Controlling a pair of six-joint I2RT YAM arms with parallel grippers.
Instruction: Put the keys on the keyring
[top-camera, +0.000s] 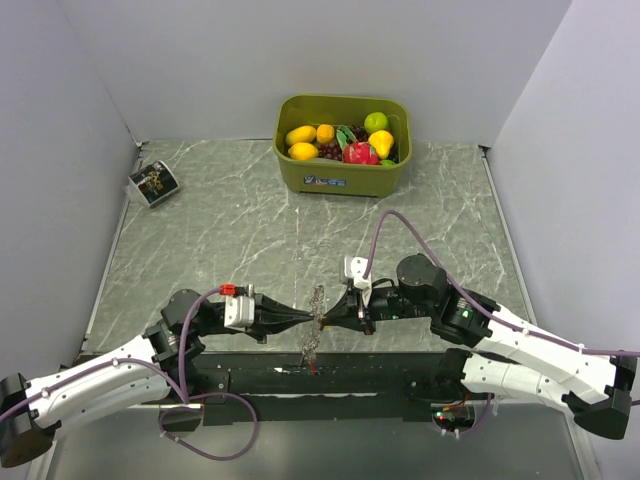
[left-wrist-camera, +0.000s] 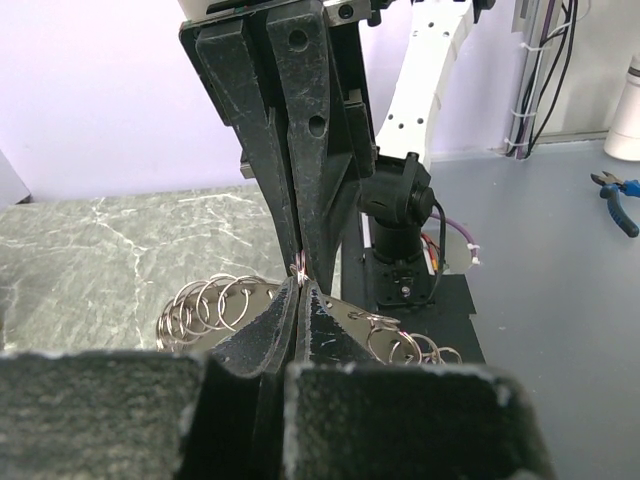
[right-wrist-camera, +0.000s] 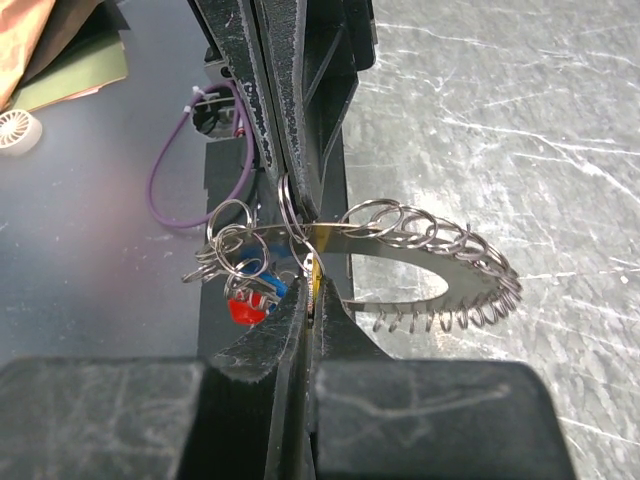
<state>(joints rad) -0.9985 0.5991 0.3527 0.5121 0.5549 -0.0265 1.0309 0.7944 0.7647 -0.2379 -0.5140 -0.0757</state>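
Left arm and right arm lie nearest the lens in the top view. Left gripper and right gripper meet tip to tip on the keyring, seemingly off the counter. Fruit bin sits well beyond the keyring; its front label is too small to read.

Left wrist: jaws together, clamped on one loop of the keyring.

Right wrist: jaws together, pinching a yellow-headed key at that loop. Keys, red and blue heads, hang just below the keyring.

Judgement: light, springy, slippery wire, floppy along its length. Grip single loops, close to the working point.
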